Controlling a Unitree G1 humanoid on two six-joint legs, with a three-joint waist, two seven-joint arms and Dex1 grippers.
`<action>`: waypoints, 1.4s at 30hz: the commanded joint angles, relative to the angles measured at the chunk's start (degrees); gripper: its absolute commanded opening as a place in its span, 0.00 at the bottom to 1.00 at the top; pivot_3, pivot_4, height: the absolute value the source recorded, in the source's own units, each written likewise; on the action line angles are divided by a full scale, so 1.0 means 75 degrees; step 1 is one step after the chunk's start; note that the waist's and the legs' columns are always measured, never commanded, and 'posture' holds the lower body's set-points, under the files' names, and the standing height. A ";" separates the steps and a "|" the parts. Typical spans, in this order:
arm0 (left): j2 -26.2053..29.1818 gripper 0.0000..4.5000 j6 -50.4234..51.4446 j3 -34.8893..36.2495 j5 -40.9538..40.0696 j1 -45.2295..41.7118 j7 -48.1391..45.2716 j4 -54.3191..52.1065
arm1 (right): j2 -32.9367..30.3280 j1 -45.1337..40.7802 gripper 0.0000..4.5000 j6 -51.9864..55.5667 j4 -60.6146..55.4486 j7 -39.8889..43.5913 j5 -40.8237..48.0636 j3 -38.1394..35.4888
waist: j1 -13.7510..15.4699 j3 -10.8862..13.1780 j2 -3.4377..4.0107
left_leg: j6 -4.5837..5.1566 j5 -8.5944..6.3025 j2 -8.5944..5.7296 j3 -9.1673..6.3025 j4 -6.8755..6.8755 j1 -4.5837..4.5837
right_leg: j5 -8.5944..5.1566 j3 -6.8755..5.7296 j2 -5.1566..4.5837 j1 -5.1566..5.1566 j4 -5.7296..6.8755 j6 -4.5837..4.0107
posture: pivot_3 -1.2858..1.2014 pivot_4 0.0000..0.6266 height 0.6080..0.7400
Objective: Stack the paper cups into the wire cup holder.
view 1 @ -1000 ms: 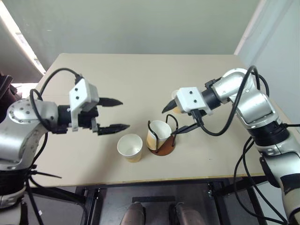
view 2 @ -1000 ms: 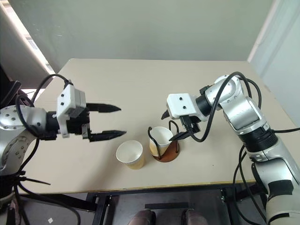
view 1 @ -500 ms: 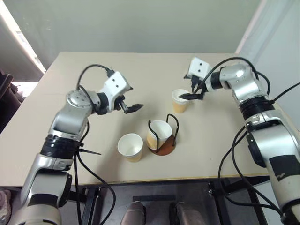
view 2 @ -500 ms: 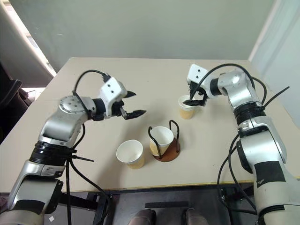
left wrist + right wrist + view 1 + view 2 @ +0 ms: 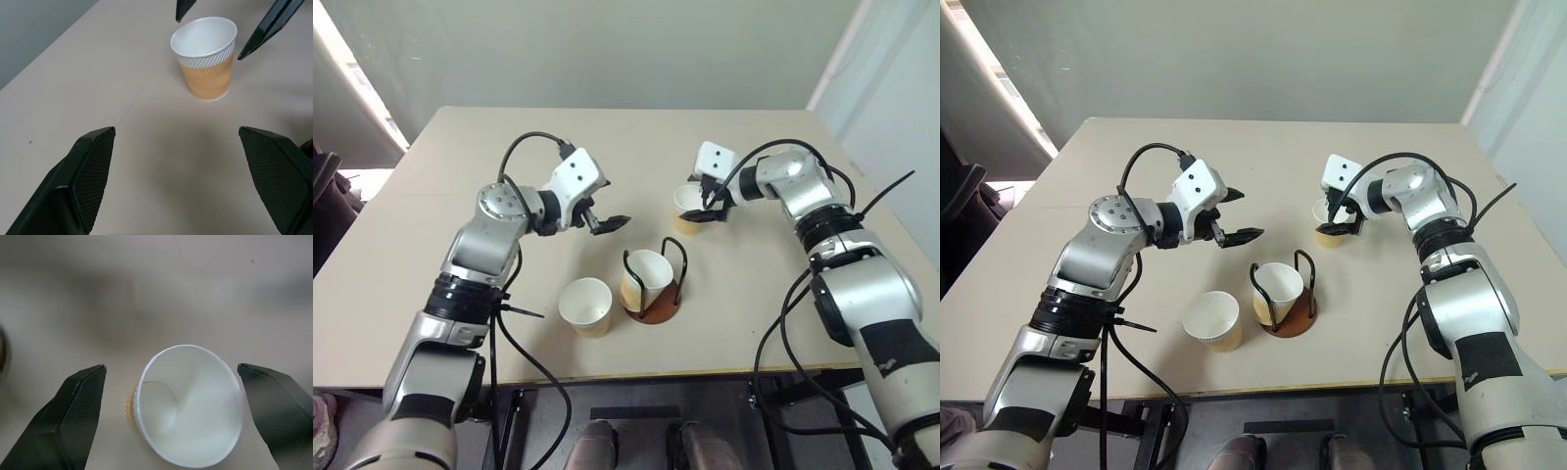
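right gripper (image 5: pixel 1342 218) spreading wide around far paper cup (image 5: pixel 1328 224), fingers straddling its rim, not touching | left gripper (image 5: pixel 1239 215) hanging spread above table (image 5: pixel 1136 137) centre | wire cup holder (image 5: pixel 1288 305) standing near front edge, holding 1 cup (image 5: pixel 1275 290) | loose cup (image 5: pixel 1213 321) sitting just beside it

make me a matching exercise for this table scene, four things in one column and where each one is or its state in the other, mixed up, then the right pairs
Things
1. far paper cup
2. near paper cup
3. cup in the wire cup holder
4. left end effector

Places or states
A. open, holding nothing
B. tilted inside the black wire loops
C. upright between the open fingers of the right end effector
D. standing alone on the table beside the holder, on the robot's left

Pairs: 1-C, 2-D, 3-B, 4-A
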 commanded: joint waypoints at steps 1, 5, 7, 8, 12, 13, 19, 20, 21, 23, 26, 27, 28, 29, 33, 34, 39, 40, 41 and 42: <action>0.0127 0.97 0.0069 0.0423 -0.0249 0.0103 -0.0096 -0.0520 | 0.0072 -0.0003 0.99 -0.0174 0.0125 -0.0157 -0.0174 -0.0088 | 0.0000 0.0000 0.0000 | 0.0000 0.0001 0.0000 0.0000 0.0000 0.0000 | 0.0001 0.0000 0.0000 0.0000 0.0001 0.0000 | 0.52 0.24 1.00; 0.0167 0.97 0.0168 0.0529 -0.0311 0.0349 -0.0061 -0.0747 | 0.0177 0.0132 0.91 -0.0277 0.0327 -0.0397 -0.0402 -0.0030 | 0.0001 0.0000 0.0000 | 0.0001 0.0003 0.0000 0.0000 0.0001 0.0005 | 0.0005 0.0000 0.0000 0.0002 0.0002 -0.0001 | 0.52 0.24 1.00; 0.0172 0.97 0.0277 0.0570 -0.0353 0.0443 -0.0052 -0.0916 | 0.0252 0.0179 0.80 -0.0285 0.0412 -0.0519 -0.0462 -0.0071 | 0.0002 0.0000 0.0000 | 0.0001 0.0004 0.0000 0.0000 0.0002 0.0006 | 0.0006 0.0000 0.0000 0.0004 0.0003 -0.0001 | 0.52 0.24 1.00; 0.0180 0.97 0.0334 0.0594 -0.0375 0.0484 -0.0051 -0.1007 | 0.0283 0.0208 0.80 -0.0284 0.0452 -0.0537 -0.0498 -0.0075 | 0.0002 0.0000 0.0000 | 0.0001 0.0003 0.0000 0.0001 0.0002 0.0007 | 0.0006 0.0000 -0.0001 0.0004 0.0003 -0.0001 | 0.52 0.24 1.00; 0.0246 0.97 0.0455 0.0662 -0.0382 0.0546 -0.0040 -0.1153 | 0.0353 0.0217 0.46 -0.0303 0.0587 -0.0820 -0.0628 -0.0100 | 0.0008 0.0000 0.0000 | 0.0001 0.0003 0.0000 0.0001 0.0003 0.0006 | 0.0006 0.0000 -0.0001 0.0004 0.0002 -0.0001 | 0.52 0.24 1.00; 0.0266 0.97 0.0460 0.0673 -0.0373 0.0550 -0.0037 -0.1151 | 0.0354 0.0202 0.38 -0.0329 0.0606 -0.0899 -0.0659 -0.0104 | 0.0006 0.0000 0.0000 | 0.0000 0.0003 0.0000 0.0002 0.0002 0.0006 | 0.0006 0.0000 -0.0001 0.0004 0.0002 -0.0001 | 0.52 0.24 1.00; 0.0303 0.97 0.0435 0.0730 -0.0335 0.0536 -0.0036 -0.1092 | 0.0329 0.0094 0.00 -0.0299 0.0573 -0.0596 -0.0514 -0.0306 | 0.0007 0.0000 0.0000 | 0.0000 0.0004 0.0000 0.0002 0.0002 0.0009 | 0.0006 0.0000 -0.0001 0.0005 0.0004 -0.0001 | 0.52 0.24 1.00; 0.0302 0.97 0.0426 0.0733 -0.0331 0.0533 -0.0038 -0.1081 | 0.0306 0.0095 0.00 -0.0311 0.0557 -0.0551 -0.0517 -0.0320 | 0.0007 0.0000 0.0000 | 0.0000 0.0004 0.0000 0.0002 0.0002 0.0009 | 0.0006 0.0000 -0.0001 0.0006 0.0004 -0.0001 | 0.52 0.24 1.00; 0.0303 0.97 0.0416 0.0740 -0.0332 0.0531 -0.0045 -0.1072 | 0.0273 0.0089 0.00 -0.0319 0.0529 -0.0474 -0.0499 -0.0361 | 0.0007 0.0000 0.0000 | 0.0000 0.0004 0.0000 0.0002 0.0003 0.0008 | 0.0006 0.0000 -0.0002 0.0006 0.0004 -0.0001 | 0.52 0.24 1.00; 0.0334 0.97 0.0368 0.0797 -0.0411 0.0549 -0.0140 -0.1099 | 0.0123 0.0014 0.00 -0.0336 0.0392 -0.0174 -0.0369 -0.0532 | 0.0008 0.0000 0.0000 | 0.0000 0.0004 0.0000 0.0002 0.0003 0.0008 | 0.0006 0.0000 -0.0002 0.0007 0.0003 -0.0001 | 0.52 0.24 1.00; 0.0517 0.97 0.0347 0.1029 -0.0737 0.0666 -0.0483 -0.1327 | -0.0301 -0.0227 0.00 -0.0260 -0.0210 0.0658 0.0099 -0.0941 | 0.0010 0.0000 0.0000 | -0.0001 0.0004 0.0000 0.0003 0.0002 0.0004 | 0.0006 -0.0001 -0.0001 0.0005 0.0002 -0.0001 | 0.52 0.24 1.00; 0.0681 0.97 0.0406 0.1194 -0.0969 0.0757 -0.0730 -0.1485 | -0.0579 -0.0283 0.00 0.0026 -0.0924 0.1368 0.0539 -0.1198 | 0.0008 0.0000 0.0001 | -0.0001 0.0004 0.0000 0.0004 0.0002 0.0001 | 0.0006 -0.0001 -0.0001 0.0004 0.0002 -0.0001 | 0.52 0.24 1.00; 0.0844 0.97 0.0472 0.1333 -0.1179 0.0852 -0.0947 -0.1631 | -0.0807 -0.0273 0.00 0.0414 -0.1685 0.1996 0.0990 -0.1427 | 0.0002 0.0001 0.0002 | -0.0002 0.0004 0.0000 0.0005 0.0001 -0.0002 | 0.0006 -0.0001 0.0000 0.0001 0.0000 -0.0001 | 0.52 0.24 1.00; 0.0991 0.97 0.0527 0.1447 -0.1360 0.0950 -0.1127 -0.1754 | -0.0978 -0.0204 0.00 0.0899 -0.2455 0.2466 0.1413 -0.1622 | -0.0002 0.0001 0.0002 | -0.0006 0.0006 -0.0001 0.0009 0.0000 -0.0018 | 0.0006 -0.0002 0.0002 -0.0011 0.0001 -0.0001 | 0.52 0.24 1.00; 0.1547 0.97 0.0722 0.1732 -0.1915 0.1370 -0.1744 -0.2183 | -0.1450 0.0428 0.00 0.3199 -0.5527 0.3173 0.2849 -0.2060 | -0.0017 -0.0002 -0.0003 | -0.0103 0.0063 0.0014 0.0012 -0.0003 -0.0029 | -0.0001 -0.0008 0.0016 -0.0014 -0.0010 -0.0011 | 0.52 0.24 1.00; 0.1683 0.97 0.0798 0.1791 -0.2067 0.1469 -0.1904 -0.2289 | -0.1554 0.0619 0.00 0.3706 -0.6211 0.3254 0.3148 -0.2102 | -0.0025 -0.0003 -0.0005 | -0.0102 0.0063 0.0017 0.0012 -0.0003 -0.0026 | -0.0003 -0.0008 0.0018 -0.0011 -0.0012 -0.0014 | 0.52 0.24 1.00; 0.2316 0.97 0.1212 0.2131 -0.2949 0.2026 -0.2707 -0.2899 | -0.1764 0.1641 0.00 0.5440 -0.8851 0.3167 0.4301 -0.2002 | -0.0055 -0.0003 -0.0005 | -0.0095 0.0059 0.0017 0.0012 0.0010 -0.0019 | -0.0004 -0.0007 0.0017 -0.0003 -0.0011 -0.0015 | 0.52 0.24 1.00; 0.2404 0.97 0.1238 0.2158 -0.3045 0.2095 -0.2799 -0.2961 | -0.1762 0.1815 0.00 0.5583 -0.9129 0.3113 0.4369 -0.1908 | -0.0060 -0.0003 -0.0005 | -0.0081 0.0056 0.0016 0.0012 0.0011 -0.0017 | -0.0002 -0.0006 0.0016 -0.0004 -0.0005 -0.0013 | 0.52 0.24 1.00; 0.2472 0.97 0.1264 0.2172 -0.3125 0.2145 -0.2859 -0.3007 | -0.1754 0.2019 0.00 0.5565 -0.9357 0.3056 0.4307 -0.1746 | -0.0061 -0.0003 -0.0005 | -0.0037 0.0043 0.0016 0.0012 0.0008 -0.0013 | 0.0004 -0.0006 0.0016 -0.0004 -0.0003 -0.0012 | 0.52 0.24 1.00; 0.2525 0.97 0.1278 0.2166 -0.3174 0.2180 -0.2890 -0.3039 | -0.1737 0.2185 0.00 0.5520 -0.9521 0.2983 0.4239 -0.1608 | -0.0061 -0.0003 -0.0005 | -0.0021 0.0036 0.0016 0.0011 0.0005 0.0002 | 0.0008 -0.0006 0.0016 0.0004 0.0003 -0.0016 | 0.52 0.24 1.00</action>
